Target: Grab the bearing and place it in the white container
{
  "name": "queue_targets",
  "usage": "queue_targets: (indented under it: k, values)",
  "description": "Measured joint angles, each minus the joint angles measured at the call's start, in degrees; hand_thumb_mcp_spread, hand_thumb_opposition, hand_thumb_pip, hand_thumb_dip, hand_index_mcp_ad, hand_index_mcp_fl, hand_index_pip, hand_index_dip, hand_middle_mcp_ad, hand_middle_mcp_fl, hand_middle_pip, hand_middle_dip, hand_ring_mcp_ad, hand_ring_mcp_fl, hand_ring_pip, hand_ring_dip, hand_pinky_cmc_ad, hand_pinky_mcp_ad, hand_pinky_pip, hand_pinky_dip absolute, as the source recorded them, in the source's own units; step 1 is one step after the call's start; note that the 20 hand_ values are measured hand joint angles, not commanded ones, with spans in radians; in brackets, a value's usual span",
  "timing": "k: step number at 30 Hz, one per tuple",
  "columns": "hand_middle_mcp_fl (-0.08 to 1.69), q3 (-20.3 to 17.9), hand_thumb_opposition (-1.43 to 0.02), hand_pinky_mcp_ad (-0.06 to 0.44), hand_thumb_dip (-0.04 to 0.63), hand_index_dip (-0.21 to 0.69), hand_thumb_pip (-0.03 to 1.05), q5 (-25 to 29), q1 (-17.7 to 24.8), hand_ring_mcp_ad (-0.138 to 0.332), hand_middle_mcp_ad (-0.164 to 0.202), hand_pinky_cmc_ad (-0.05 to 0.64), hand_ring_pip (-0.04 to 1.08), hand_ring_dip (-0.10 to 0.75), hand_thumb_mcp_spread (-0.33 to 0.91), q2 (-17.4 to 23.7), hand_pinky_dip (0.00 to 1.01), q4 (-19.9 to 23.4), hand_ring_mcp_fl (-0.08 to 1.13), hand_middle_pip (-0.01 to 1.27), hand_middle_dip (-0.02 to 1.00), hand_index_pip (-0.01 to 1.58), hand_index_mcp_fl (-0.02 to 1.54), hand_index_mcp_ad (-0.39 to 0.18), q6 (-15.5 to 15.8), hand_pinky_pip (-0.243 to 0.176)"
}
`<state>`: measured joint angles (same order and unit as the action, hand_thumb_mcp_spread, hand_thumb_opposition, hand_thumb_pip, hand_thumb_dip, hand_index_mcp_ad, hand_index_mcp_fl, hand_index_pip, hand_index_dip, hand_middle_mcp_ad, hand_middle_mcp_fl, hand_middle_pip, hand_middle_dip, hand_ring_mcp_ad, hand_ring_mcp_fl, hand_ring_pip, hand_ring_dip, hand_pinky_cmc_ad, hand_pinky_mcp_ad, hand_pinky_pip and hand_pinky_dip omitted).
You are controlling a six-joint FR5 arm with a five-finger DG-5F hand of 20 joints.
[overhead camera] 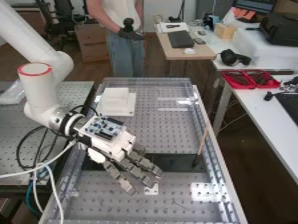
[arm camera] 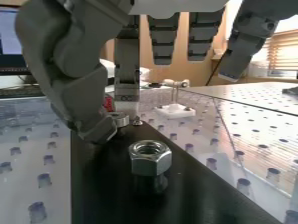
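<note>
Hand: the dark grey robotic hand (overhead camera: 138, 170) hangs low over the black flat strip (overhead camera: 179, 163) on the perforated bench; I cannot tell whether it is open, closed or gripping anything.
Bearing: the small shiny metal ring-shaped bearing (arm camera: 120, 119) is above the strip, right at the hand (arm camera: 98, 107); contact is unclear.
Nut: a silver hex nut (arm camera: 150, 158) sits on the strip, apart from the bearing.
White container: the white, squarish, stepped container (overhead camera: 117, 103) lies on the bench beyond the strip, apart from the hand.
White stand: a small white base with upright pegs (arm camera: 175, 111) stands beside the strip.
Stick: a thin light-brown rod with a dark end (overhead camera: 202, 142) slants up beside the bench's long edge.
</note>
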<state>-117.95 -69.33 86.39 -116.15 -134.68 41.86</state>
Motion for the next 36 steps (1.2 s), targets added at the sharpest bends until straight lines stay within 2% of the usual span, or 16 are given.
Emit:
queue_targets:
  k: [7,26,36]
  values:
    - [-0.01,-0.03,-0.88,0.295,0.304,0.047,0.68,-0.34,-0.21,0.161,0.08,0.367,0.08,0.091,0.38,-0.06,0.42,0.7,0.0,0.13,0.17,1.55,0.14,-0.059,0.8,-0.089]
    - [-0.01,-0.1,-0.87,0.278,0.298,0.031,0.66,-0.82,-0.51,0.162,0.08,0.346,0.08,0.091,0.38,0.25,0.42,1.42,0.0,0.13,0.17,1.54,0.2,-0.054,1.31,-0.089]
    - [0.01,-0.22,-0.87,0.269,0.298,0.031,0.66,-2.17,-0.26,0.162,0.084,0.346,0.08,0.091,0.38,2.85,0.42,1.94,0.0,0.13,0.17,1.54,0.21,-0.054,2.62,-0.093]
